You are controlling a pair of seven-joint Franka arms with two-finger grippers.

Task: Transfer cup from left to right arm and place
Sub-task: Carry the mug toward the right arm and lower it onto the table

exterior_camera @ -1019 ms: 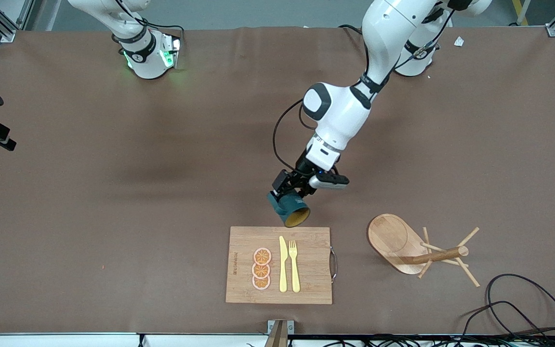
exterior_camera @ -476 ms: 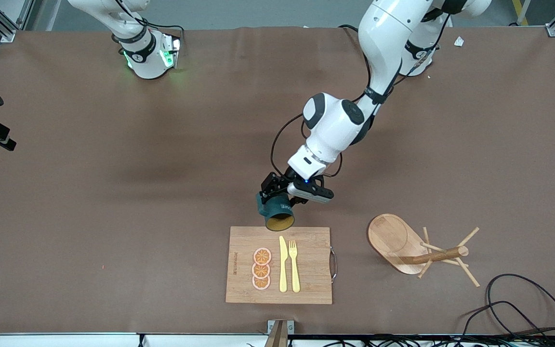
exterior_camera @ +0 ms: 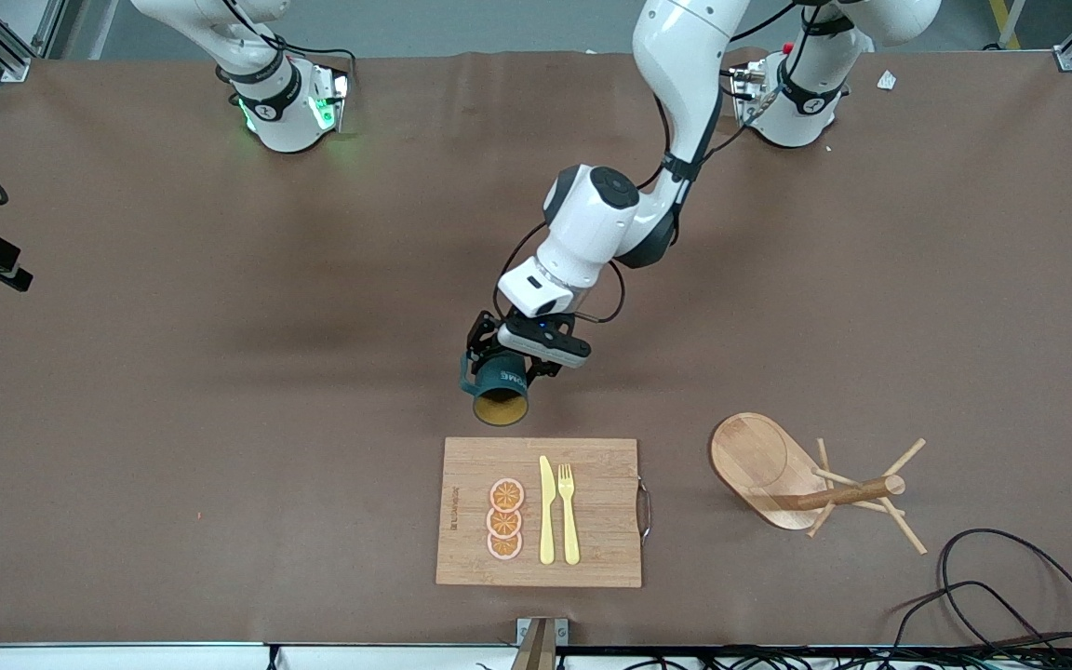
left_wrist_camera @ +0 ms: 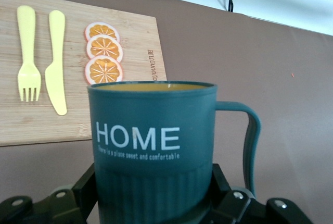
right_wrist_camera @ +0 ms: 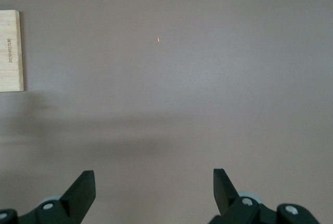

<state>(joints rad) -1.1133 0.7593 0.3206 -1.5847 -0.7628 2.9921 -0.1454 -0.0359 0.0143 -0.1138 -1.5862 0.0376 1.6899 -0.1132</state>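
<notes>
The cup (exterior_camera: pixel 499 389) is dark teal-green with a tan-yellow inside, a white "HOME" print and a small side handle. My left gripper (exterior_camera: pixel 497 365) is shut on its lower body and holds it in the air, tipped with its mouth toward the front camera, over the bare table just short of the cutting board. In the left wrist view the cup (left_wrist_camera: pixel 153 146) fills the middle, clamped between the black fingers (left_wrist_camera: pixel 86 187). My right gripper (right_wrist_camera: pixel 154 182) is open and empty over bare brown table; it is just visible at the left edge of the front view.
A wooden cutting board (exterior_camera: pixel 601 512) with orange slices (exterior_camera: pixel 504 518), a yellow knife (exterior_camera: pixel 546 510) and fork (exterior_camera: pixel 569 513) lies near the front edge. A wooden peg rack (exterior_camera: pixel 810 484) lies tipped over toward the left arm's end. Black cables (exterior_camera: pixel 1001 596) lie at that front corner.
My left arm has swung toward the right arm's end of the table with the cup, which has moved off the board's edge. The right arm has not moved.
</notes>
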